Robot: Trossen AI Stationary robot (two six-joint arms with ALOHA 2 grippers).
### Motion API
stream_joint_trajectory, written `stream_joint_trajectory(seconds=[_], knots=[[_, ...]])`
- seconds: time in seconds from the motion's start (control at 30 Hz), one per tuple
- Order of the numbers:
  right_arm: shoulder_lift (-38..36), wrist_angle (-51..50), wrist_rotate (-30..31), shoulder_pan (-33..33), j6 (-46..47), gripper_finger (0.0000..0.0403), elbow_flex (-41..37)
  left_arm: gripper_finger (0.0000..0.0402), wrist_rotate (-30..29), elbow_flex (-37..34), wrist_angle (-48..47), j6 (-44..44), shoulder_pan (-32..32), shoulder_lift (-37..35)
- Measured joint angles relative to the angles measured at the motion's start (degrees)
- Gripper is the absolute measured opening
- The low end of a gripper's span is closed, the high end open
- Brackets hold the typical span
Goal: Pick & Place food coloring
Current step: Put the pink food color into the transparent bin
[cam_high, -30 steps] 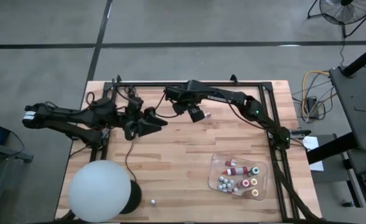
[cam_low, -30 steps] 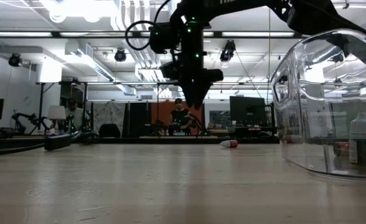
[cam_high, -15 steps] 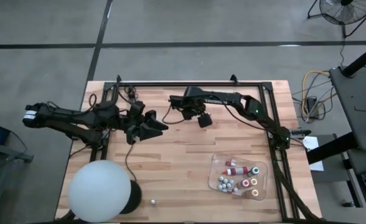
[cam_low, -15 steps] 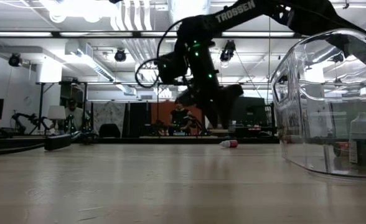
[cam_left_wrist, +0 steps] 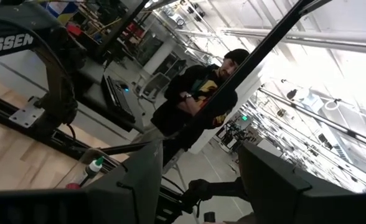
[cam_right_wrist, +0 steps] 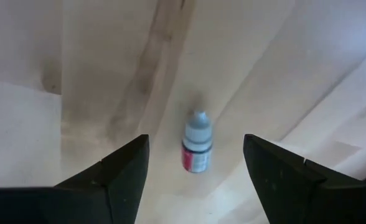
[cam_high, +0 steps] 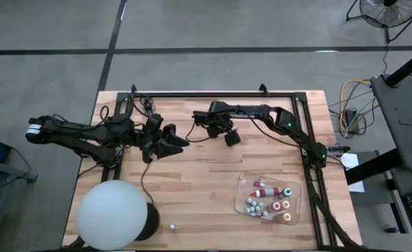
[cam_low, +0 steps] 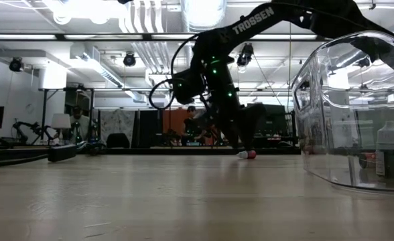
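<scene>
A small food coloring bottle [cam_right_wrist: 197, 144], with a grey cap and a red label, lies on its side on the wooden table [cam_high: 192, 189], far of centre. It also shows in the low view [cam_low: 248, 154]. My right gripper [cam_right_wrist: 195, 138] hangs open just above it, pointing steeply down. One finger stands on each side of the bottle, apart from it. In the high view my right gripper [cam_high: 231, 137] covers the bottle. My left gripper [cam_high: 183, 144] hovers open over the table's left half, empty, and faces the room in its wrist view [cam_left_wrist: 201, 147].
A clear plastic tray [cam_high: 239, 186] at the near right holds several small bottles [cam_high: 265, 203]. A big white ball [cam_high: 113, 213] sits at the near left corner, with one tiny bottle [cam_high: 172, 227] beside it. Bare wood lies between the arms and the tray. A person [cam_left_wrist: 198, 102] stands beyond the table.
My right gripper has come down from high over the table's far side to just above the lying bottle. It has tipped to point more steeply down, and its fingers have spread wider. The bottle has stayed where it was.
</scene>
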Motion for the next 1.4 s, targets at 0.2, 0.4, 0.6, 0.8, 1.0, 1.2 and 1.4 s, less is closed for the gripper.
stream_joint_trajectory(seconds=[0.2,0.4,0.6,0.8,1.0,1.2,1.4], knots=[[0.08,3.15,0.03,0.09,-1.96,0.0253,-2.11,0.0181,0.00,-0.02,0.02,0.21,0.00,0.00],[0.16,3.62,0.16,0.15,-2.93,0.0252,-2.33,0.0181,0.00,-0.02,0.00,0.25,0.00,0.00],[0.20,3.61,-0.46,0.13,-3.22,0.0231,-2.22,0.0181,0.00,-0.04,0.00,0.29,0.00,0.00],[0.20,3.65,-0.66,0.09,-2.74,0.0208,-2.22,0.0181,0.46,-0.04,0.00,0.30,0.00,0.00],[0.22,3.65,-0.93,0.11,-1.72,0.0187,-2.22,0.0181,0.70,-0.04,0.00,0.56,0.00,0.00],[0.22,3.63,-1.09,0.13,-1.11,0.0149,-2.33,0.0181,2.10,-0.04,-0.01,0.29,-0.09,0.00],[0.22,3.67,-1.07,0.13,0.27,0.0109,-2.44,0.0181,2.80,-0.06,-0.02,0.36,-0.09,0.02]])
